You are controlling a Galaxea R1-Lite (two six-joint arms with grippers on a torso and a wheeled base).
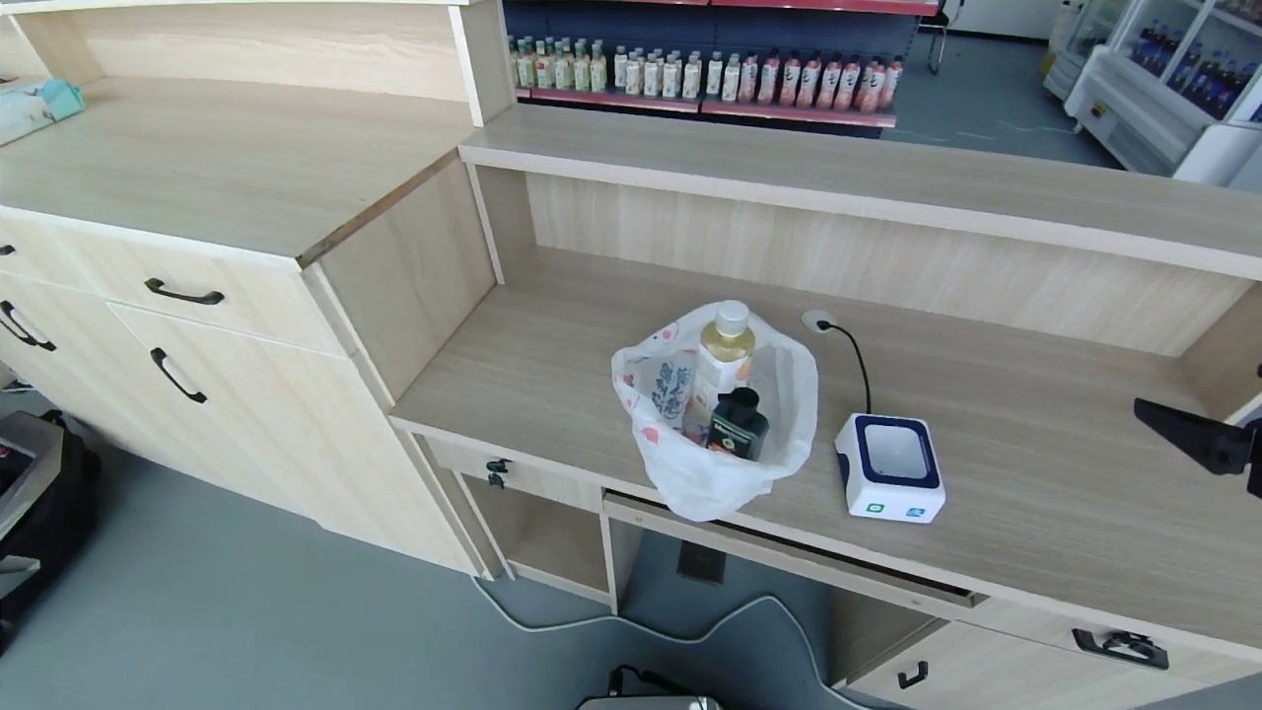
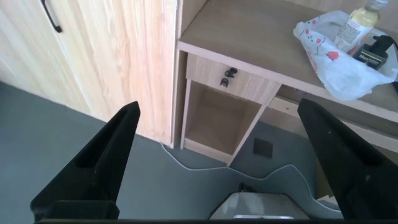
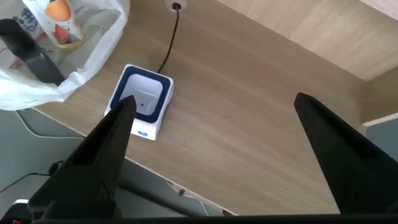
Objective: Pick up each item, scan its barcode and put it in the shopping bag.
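Observation:
A white plastic shopping bag [image 1: 715, 463] stands open near the front edge of the wooden counter [image 1: 1035, 463]. Inside it are a clear bottle of yellow drink [image 1: 728, 347], a black bottle [image 1: 737, 422] and a blue-patterned pack [image 1: 673, 388]. To the bag's right sits the white barcode scanner [image 1: 890, 465] with a blue-framed window. My right gripper [image 3: 217, 155] hangs open and empty above the counter, right of the scanner [image 3: 142, 109]; one of its fingers [image 1: 1188, 432] shows at the far right. My left gripper [image 2: 217, 162] is open and empty, high over the floor left of the bag [image 2: 339, 59].
The scanner's black cable [image 1: 856, 360] runs back to a hole in the counter. A raised ledge [image 1: 887, 177] walls the back of the counter. A taller cabinet [image 1: 227, 168] with drawers stands on the left. A keyed drawer [image 2: 230, 78] sits under the counter's front.

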